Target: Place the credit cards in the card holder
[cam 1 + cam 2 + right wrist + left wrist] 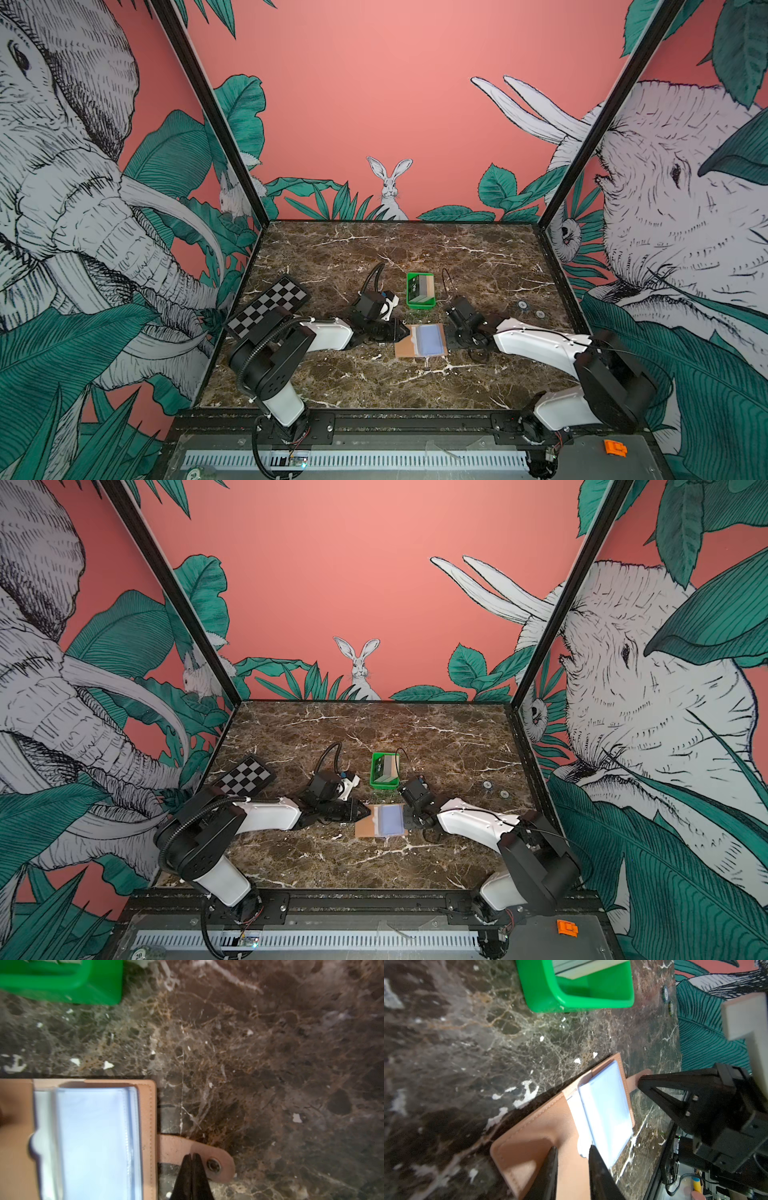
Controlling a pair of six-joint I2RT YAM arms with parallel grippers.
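Observation:
The tan card holder lies open on the marble table, and its light blue stack of clear sleeves has no card in view. Credit cards, dark and tan, stand in the green tray behind it. My left gripper is over the holder's bare left flap. Its jaws stand a little apart with nothing between them, and one tip is at the sleeves' edge. My right gripper is shut. Its joined tips rest on the strap tab beside the snap button.
A black-and-white checkerboard lies at the table's left edge. Two small round discs sit to the right of the tray. The patterned walls close in the table on three sides. An orange part lies on the front rail.

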